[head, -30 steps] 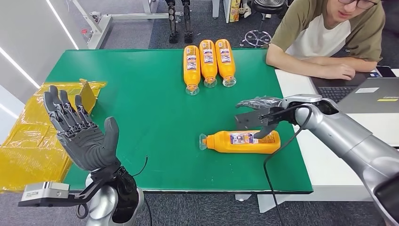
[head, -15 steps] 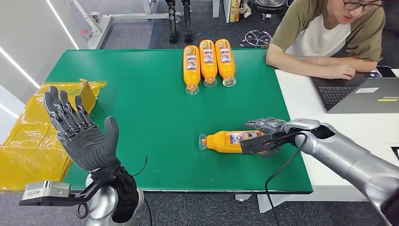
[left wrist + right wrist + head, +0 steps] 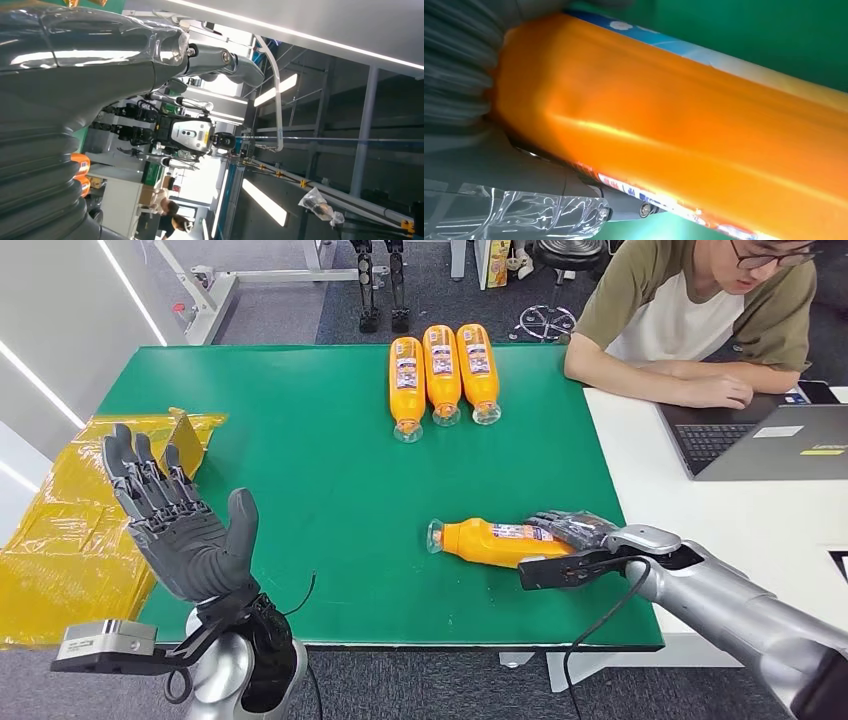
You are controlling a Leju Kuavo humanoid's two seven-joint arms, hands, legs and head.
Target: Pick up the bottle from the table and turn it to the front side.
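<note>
Green table (image 3: pixel 300 460), right hand (image 3: pixel 572 540) gripping lying bottle (image 3: pixel 490 540), left hand (image 3: pixel 175 520) raised, spread

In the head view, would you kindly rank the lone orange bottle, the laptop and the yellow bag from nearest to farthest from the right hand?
1. Lone orange bottle: in the right hand.
2. Laptop: beyond it, on the white desk.
3. Yellow bag: far across, on the table's left end.
</note>
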